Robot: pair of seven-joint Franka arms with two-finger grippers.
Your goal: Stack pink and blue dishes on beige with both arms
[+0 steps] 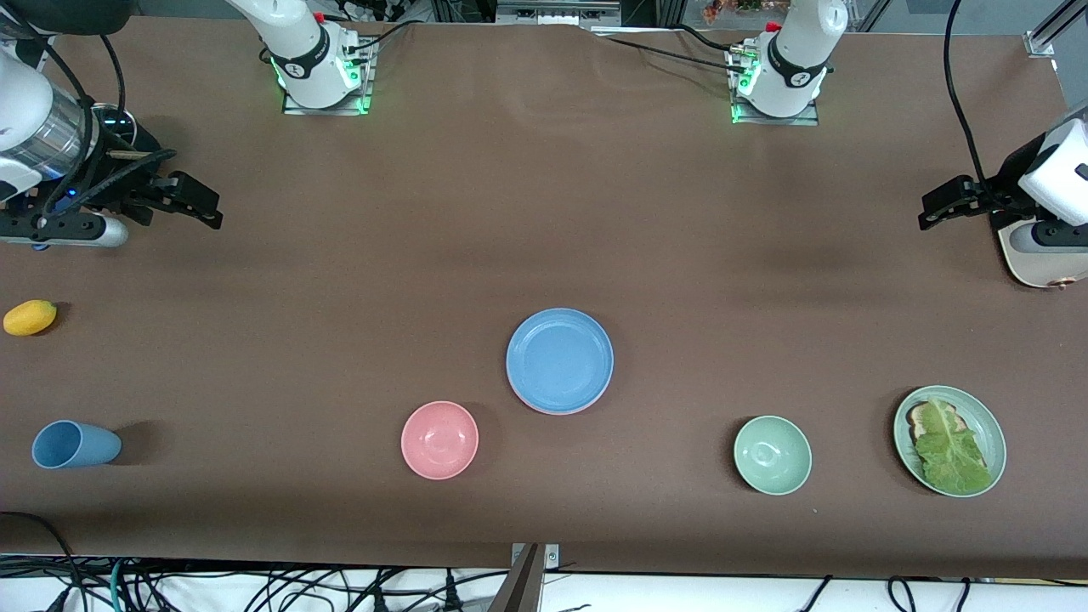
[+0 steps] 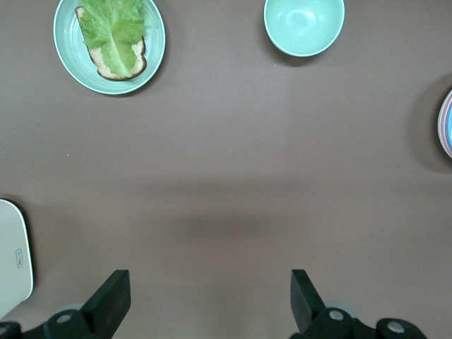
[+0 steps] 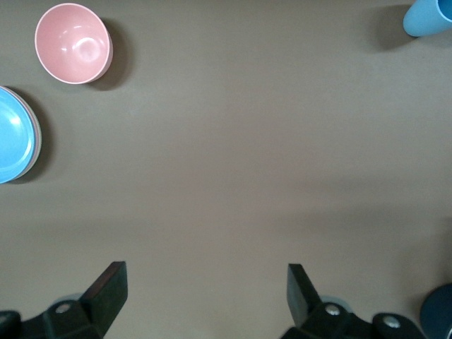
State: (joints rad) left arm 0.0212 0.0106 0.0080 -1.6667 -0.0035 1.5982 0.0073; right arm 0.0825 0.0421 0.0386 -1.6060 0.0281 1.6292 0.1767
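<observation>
A brown cloth-covered table (image 1: 544, 212) fills nearly the whole front view, its surface matte with a few soft wrinkles near the arm bases. Along the edge nearest the front camera, black cables (image 1: 255, 586) tangle over a white floor.

The right arm (image 1: 34, 136) waits over its end of the table, and the right gripper (image 1: 200, 208) hangs there with its jaws spread wide and nothing between them. The left arm (image 1: 1054, 178) waits over its own end, above a cream-coloured device (image 1: 1033, 263); the left gripper (image 1: 939, 208) is likewise spread wide and empty.

The blue plate (image 1: 559, 360) lies near the middle of the table on top of a stack. A thin pink rim (image 2: 445, 126) shows under it in the left wrist view, and a pale edge (image 3: 37, 141) shows below that in the right wrist view.

A green plate (image 1: 990, 425) carrying bread and lettuce (image 1: 950, 446) sits toward the left arm's end. The green bowl (image 1: 772, 455) and the pink bowl (image 1: 439, 439) lie nearer the front camera than the stack, one on each flank. A blue cup (image 1: 75, 444) lies on its side toward the right arm's end, with a yellow lemon (image 1: 30, 317) farther from the camera than it
</observation>
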